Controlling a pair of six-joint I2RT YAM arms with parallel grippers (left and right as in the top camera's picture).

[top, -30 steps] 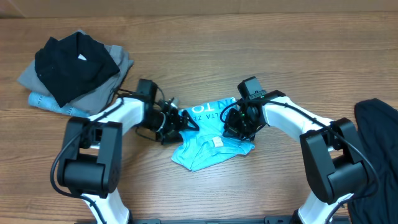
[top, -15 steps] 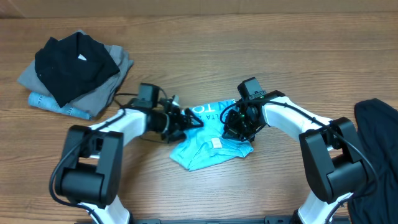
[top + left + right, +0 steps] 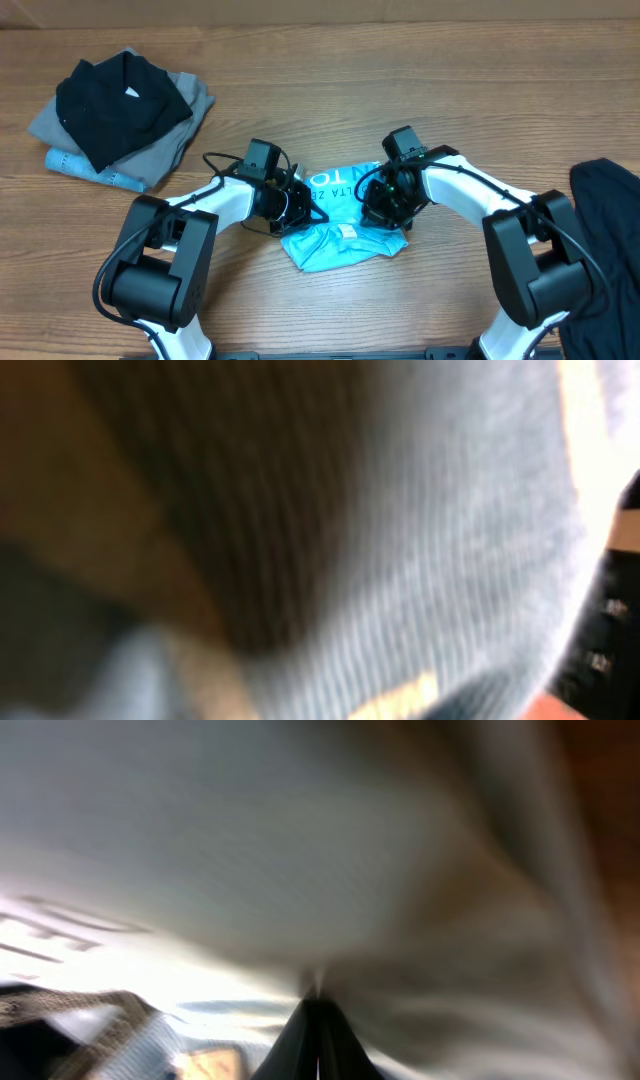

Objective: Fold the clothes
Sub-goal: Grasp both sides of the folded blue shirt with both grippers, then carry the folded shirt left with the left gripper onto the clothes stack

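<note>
The crumpled light-blue cotton T-shirt (image 3: pixel 338 243) lies between both arms on the brown wooden table (image 3: pixel 420 80); the left gripper (image 3: pixel 300 208) has swept rightward, bunching its edge inward — grip unreadable; the right gripper (image 3: pixel 385 208) stays shut, pressing on fabric — a pick-up underway.

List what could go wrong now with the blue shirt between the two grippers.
1. The shirt lies bunched, not flat, so a pick-up here may trap wrinkles.
2. The left gripper and right gripper work close together over it and might collide.
3. Fabric blurs both wrist views, so a slipping grip could go unnoticed.
</note>
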